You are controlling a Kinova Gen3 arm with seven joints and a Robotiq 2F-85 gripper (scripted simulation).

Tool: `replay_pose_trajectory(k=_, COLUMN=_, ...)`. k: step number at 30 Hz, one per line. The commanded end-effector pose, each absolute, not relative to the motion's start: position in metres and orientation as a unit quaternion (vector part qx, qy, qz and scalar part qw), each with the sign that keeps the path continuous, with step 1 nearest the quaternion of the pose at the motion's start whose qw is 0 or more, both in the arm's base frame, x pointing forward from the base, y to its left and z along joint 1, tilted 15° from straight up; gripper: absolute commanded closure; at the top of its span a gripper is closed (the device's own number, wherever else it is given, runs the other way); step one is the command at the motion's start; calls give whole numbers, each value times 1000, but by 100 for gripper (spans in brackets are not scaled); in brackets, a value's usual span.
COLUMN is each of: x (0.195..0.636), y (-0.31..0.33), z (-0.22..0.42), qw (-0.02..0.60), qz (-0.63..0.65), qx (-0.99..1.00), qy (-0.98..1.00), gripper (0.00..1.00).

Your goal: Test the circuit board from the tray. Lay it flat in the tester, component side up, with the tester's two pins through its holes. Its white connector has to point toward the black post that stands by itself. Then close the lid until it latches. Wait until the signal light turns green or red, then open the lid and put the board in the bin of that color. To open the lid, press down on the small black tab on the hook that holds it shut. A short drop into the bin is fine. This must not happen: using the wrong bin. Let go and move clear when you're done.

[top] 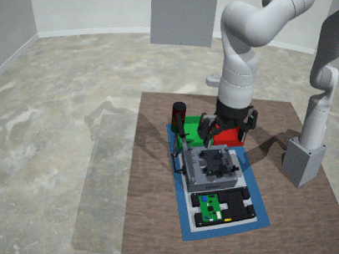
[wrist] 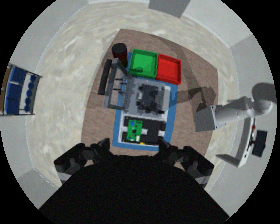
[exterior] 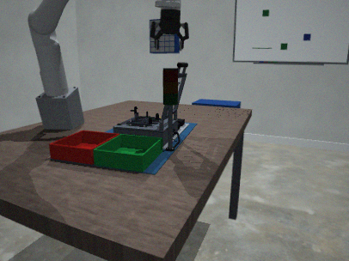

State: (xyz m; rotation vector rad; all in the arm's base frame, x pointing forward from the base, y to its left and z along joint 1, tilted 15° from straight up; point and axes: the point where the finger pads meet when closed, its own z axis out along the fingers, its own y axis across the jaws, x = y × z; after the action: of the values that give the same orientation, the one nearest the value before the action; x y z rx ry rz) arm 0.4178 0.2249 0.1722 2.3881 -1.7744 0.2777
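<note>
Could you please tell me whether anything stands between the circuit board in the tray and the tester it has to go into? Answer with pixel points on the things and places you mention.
Nothing visible does: the green circuit board (top: 209,207) (wrist: 134,131) lies in the black tray (top: 238,205) (wrist: 155,126), right beside the tester (top: 199,181) (wrist: 132,102), whose lid (wrist: 115,92) stands open at the side.

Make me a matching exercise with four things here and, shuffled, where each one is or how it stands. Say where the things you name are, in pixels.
1. circuit board (top: 209,207) (wrist: 134,130)
2. gripper (top: 227,134) (exterior: 171,41) (wrist: 134,144)
3. tester lid (exterior: 180,88) (wrist: 116,86)
4. red bin (top: 228,136) (exterior: 77,148) (wrist: 169,70)

A. raised
B. beside the green bin (top: 193,133) (exterior: 127,154) (wrist: 144,64)
C. on the black tray (top: 239,205) (wrist: 156,131)
D. open, above the table

Pairs: 1-C, 2-D, 3-A, 4-B
</note>
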Motion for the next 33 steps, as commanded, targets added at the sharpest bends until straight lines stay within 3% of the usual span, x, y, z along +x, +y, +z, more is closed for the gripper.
replay_pose_trajectory(k=1, x=416, y=228, z=173, qw=76, qz=93, qx=798, qy=-590, gripper=0)
replay_pose_trajectory(k=33, x=407, y=241, z=170, qw=68, qz=102, qx=785, qy=-608, gripper=0)
